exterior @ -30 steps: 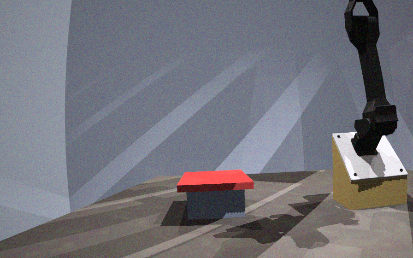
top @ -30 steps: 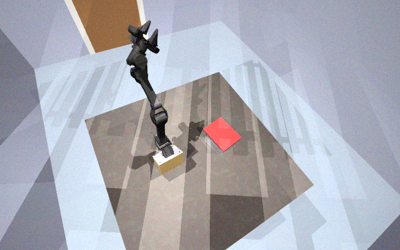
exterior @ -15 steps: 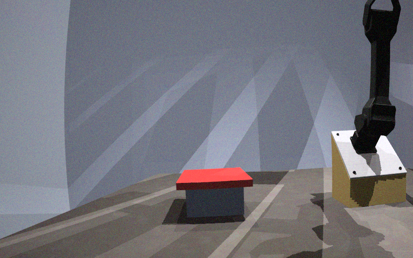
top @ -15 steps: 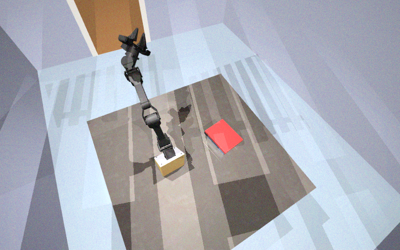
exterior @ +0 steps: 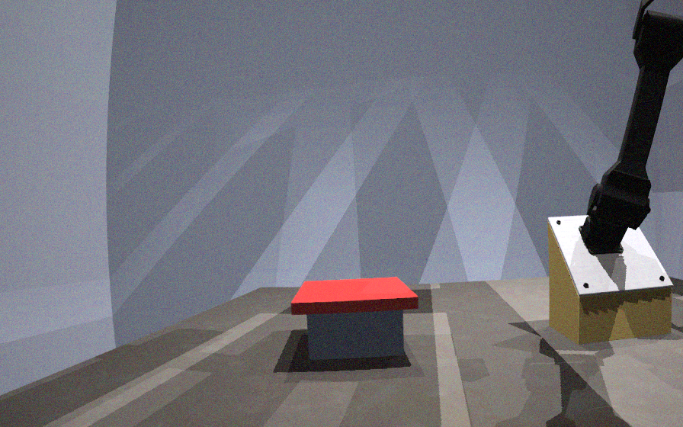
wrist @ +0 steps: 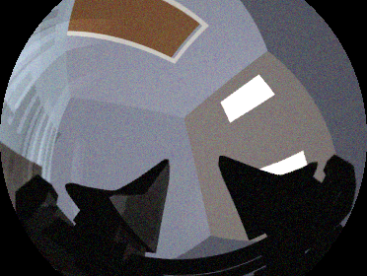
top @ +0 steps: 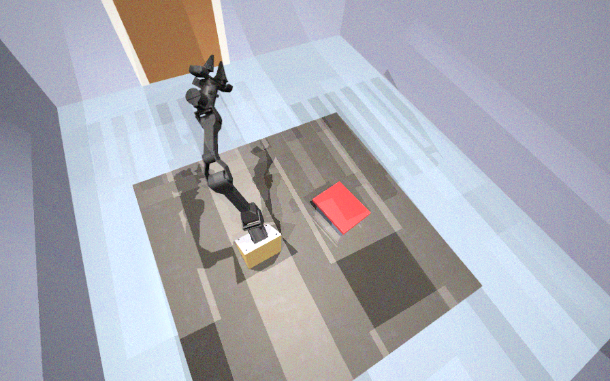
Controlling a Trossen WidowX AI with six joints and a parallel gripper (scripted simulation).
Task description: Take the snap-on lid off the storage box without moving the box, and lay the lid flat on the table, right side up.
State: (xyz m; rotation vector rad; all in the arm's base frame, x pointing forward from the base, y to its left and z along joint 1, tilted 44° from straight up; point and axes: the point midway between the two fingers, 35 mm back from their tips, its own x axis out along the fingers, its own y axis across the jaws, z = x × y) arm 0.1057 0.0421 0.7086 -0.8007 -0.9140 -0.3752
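The red lid [top: 340, 206] [exterior: 355, 290] sits on top of the dark blue-grey storage box [exterior: 354, 334], flat and overhanging its walls. The box stands upright on the table [top: 310, 309] [exterior: 242, 397]. My gripper [top: 216, 62] [wrist: 194, 162] is raised high on the arm, away from the lid and box, with its fingers pointing up. The fingers stand part-way open with nothing between them. The gripper is out of frame in the exterior view, and the wrist view shows neither lid nor box.
The arm's base is fixed on a yellow block [top: 264, 254] [exterior: 624, 314] with a white sloping top plate [top: 245, 242] [exterior: 566, 241], to one side of the box. Walls and a brown door [top: 171, 35] [wrist: 133, 25] stand beyond the table.
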